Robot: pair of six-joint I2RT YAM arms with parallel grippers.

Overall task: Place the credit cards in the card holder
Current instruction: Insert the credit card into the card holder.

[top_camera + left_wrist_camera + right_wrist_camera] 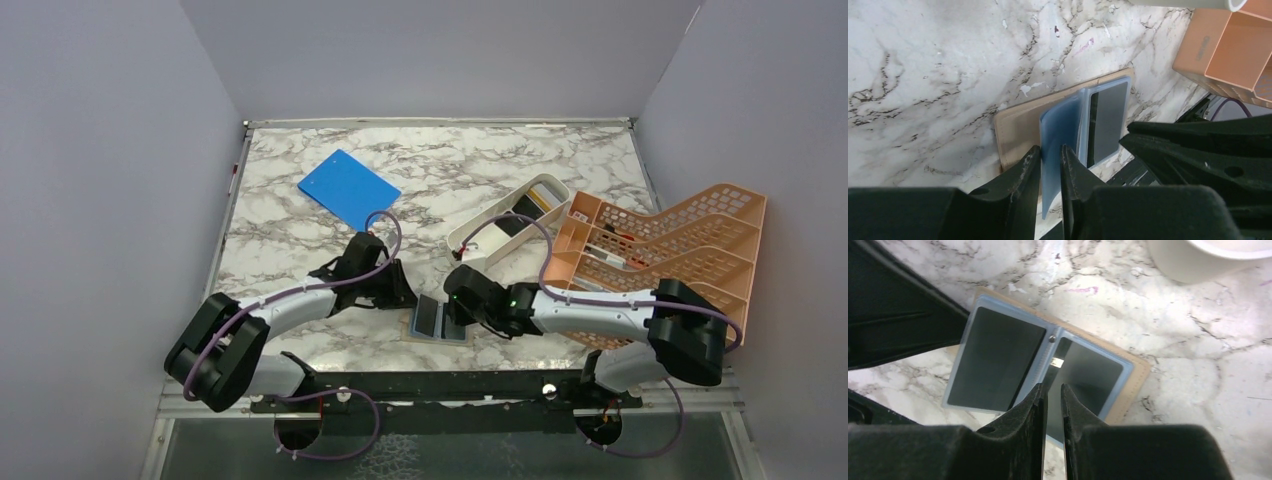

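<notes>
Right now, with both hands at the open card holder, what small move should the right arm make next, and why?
Probably move the right hand a little left to grip and turn the card holder's raised page: both visible sleeves already show a dark card, and the hand only straddles the near sleeve edge.

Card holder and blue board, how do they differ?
The card holder is tan, small and lies open between the left claw and right claw; the blue board is blue, larger and lies apart, farther back. The card holder has pockets; the blue board looks plain. Both rest on the table.
</notes>
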